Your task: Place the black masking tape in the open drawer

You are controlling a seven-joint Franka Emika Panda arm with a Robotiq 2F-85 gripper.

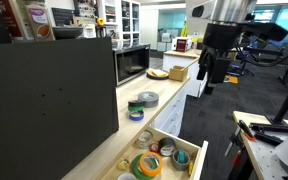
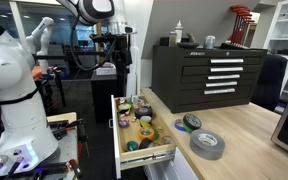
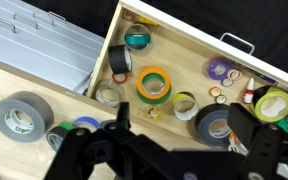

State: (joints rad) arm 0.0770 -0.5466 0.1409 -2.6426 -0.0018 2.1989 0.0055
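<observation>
Wide grey tape roll flat on wooden counter; black tool chest behind; microwave on counter.

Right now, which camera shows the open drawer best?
The wrist view: it looks straight down into the open drawer, so the tape rolls inside lie in plain sight. In an exterior view the frame's bottom edge crops the drawer; in an exterior view it shows whole, but small and slanted.

You are viewing one open drawer and one bench. Three tape rolls are lying on the bench: one grey roll, one blue roll, one dark roll. At least seven rolls are lying in the drawer.
</observation>
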